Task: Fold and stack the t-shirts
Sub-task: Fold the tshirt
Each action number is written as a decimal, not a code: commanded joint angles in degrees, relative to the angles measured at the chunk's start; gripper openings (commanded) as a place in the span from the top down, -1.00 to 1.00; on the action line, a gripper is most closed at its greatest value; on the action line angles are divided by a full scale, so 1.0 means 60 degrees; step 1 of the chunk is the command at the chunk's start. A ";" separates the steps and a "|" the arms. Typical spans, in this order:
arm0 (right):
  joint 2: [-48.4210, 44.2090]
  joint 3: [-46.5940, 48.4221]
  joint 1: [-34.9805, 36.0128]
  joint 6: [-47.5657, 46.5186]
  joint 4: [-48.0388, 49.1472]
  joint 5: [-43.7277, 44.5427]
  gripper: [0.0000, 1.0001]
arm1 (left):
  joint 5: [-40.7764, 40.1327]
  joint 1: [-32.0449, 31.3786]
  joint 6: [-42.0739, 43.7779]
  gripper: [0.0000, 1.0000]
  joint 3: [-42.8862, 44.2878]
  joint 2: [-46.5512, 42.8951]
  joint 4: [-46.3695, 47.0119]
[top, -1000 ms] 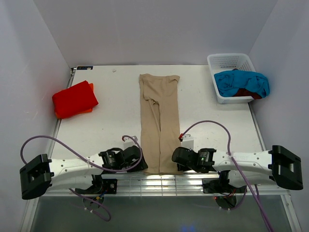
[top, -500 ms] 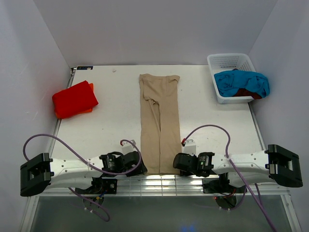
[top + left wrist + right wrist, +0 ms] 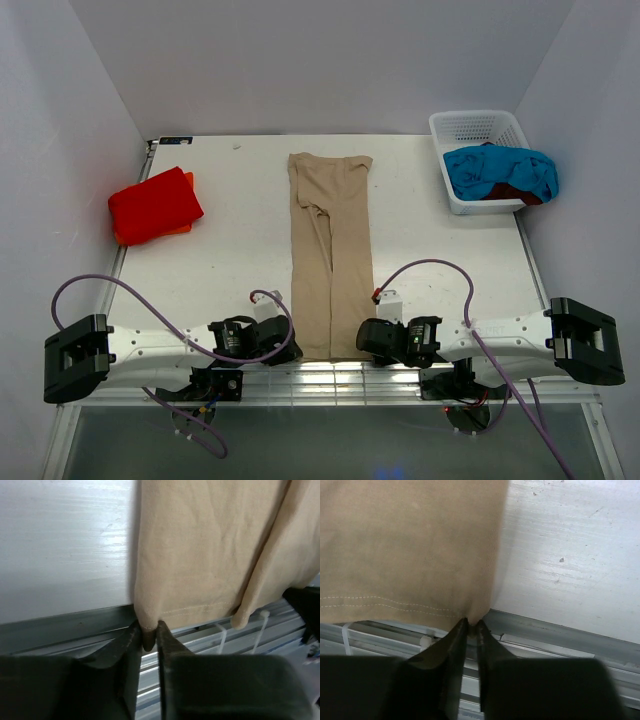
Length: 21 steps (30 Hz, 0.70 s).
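Overhead view, left to right. At the left edge of the desk (image 3: 230, 220) lies the folded red t-shirt (image 3: 153, 205), with an orange t-shirt (image 3: 187, 228) showing beneath it, well apart from both my hands.

My left hand (image 3: 283, 348) sits low at the desk's near edge, just beside the near left corner of the tan t-shirt (image 3: 330, 250). That shirt lies flat as a long narrow strip down the middle of the desk, its hem at the near edge between my two hands.

My right hand (image 3: 368, 340) sits at the shirt's near right corner.

At the far right corner stands a white basket (image 3: 478, 125) holding the turquoise t-shirt (image 3: 500, 170), crumpled over the dark red t-shirt (image 3: 515, 193).

Left wrist view. My left hand (image 3: 148, 630) is drawn narrow, its fingers (image 3: 130, 650) pinching the hem corner of the tan t-shirt (image 3: 200, 555) where it overhangs the desk edge.

Right wrist view. My right hand (image 3: 471, 624) is likewise nearly closed, its fingertips nipping the opposite hem corner of the tan t-shirt (image 3: 410, 545).
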 commanded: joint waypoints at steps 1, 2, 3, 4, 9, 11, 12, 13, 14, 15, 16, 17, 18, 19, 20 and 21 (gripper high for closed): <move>0.0005 -0.0077 0.0109 0.0210 0.0145 0.0222 0.74 | -0.0194 -0.0070 -0.0199 0.51 -0.0099 -0.0147 0.0066; 0.0020 -0.0077 0.0109 0.0210 0.0116 0.0207 0.81 | -0.0208 -0.0084 -0.0199 0.73 -0.0099 -0.0177 0.0051; 0.0005 -0.0062 0.0124 0.0224 0.0101 0.0207 0.84 | -0.0223 -0.0084 -0.0199 0.90 -0.0099 -0.0191 0.0051; 0.0005 -0.0033 0.0139 0.0225 0.0072 0.0222 0.84 | -0.0238 -0.0099 -0.0184 1.00 -0.0099 -0.0235 0.0037; -0.0126 0.0812 0.0402 0.0254 -0.0949 0.0631 0.84 | -0.0691 -0.0172 0.0195 1.00 0.0337 -0.0367 0.0066; -0.0156 0.1356 0.0461 0.0181 -0.1449 0.1083 0.84 | -0.1027 -0.0201 0.0926 1.00 0.0734 -0.0484 0.0197; -0.0156 0.1634 0.0461 0.0036 -0.1930 0.1231 0.84 | -0.1435 -0.0201 0.1205 1.00 0.0939 -0.0499 0.0256; -0.0156 0.2174 0.0461 -0.0038 -0.2123 0.1450 0.85 | -0.1657 -0.0201 0.1439 1.00 0.1332 -0.0499 0.0329; -0.0141 0.2397 0.0461 -0.0112 -0.2241 0.1684 0.84 | -0.1891 -0.0201 0.1935 1.00 0.1496 -0.0427 0.0387; -0.0127 0.2587 0.0447 -0.0214 -0.2315 0.2093 0.84 | -0.2372 -0.0201 0.2128 1.00 0.1657 -0.0368 0.0417; -0.0098 0.2749 0.0403 -0.0447 -0.2359 0.2242 0.84 | -0.2565 -0.0201 0.2304 1.00 0.1891 -0.0309 0.0519; -0.0068 0.3011 0.0344 -0.0565 -0.2345 0.2345 0.84 | -0.2741 -0.0201 0.2509 1.00 0.1980 -0.0236 0.0621; -0.0010 0.3130 0.0184 -0.0668 -0.2345 0.2506 0.84 | -0.2902 -0.0201 0.2816 1.00 0.2039 -0.0105 0.0709; 0.0049 0.3218 0.0125 -0.0843 -0.2345 0.2594 0.85 | -0.3223 -0.0201 0.2935 1.00 0.2069 -0.0046 0.0913; 0.0093 0.3379 -0.0093 -0.0946 -0.2331 0.2697 0.85 | -0.3386 -0.0201 0.3008 1.00 0.2098 0.0013 0.0973; 0.0195 0.3453 -0.0241 -0.1049 -0.2330 0.2727 0.85 | -0.3547 -0.0201 0.3082 1.00 0.2127 0.0072 0.1061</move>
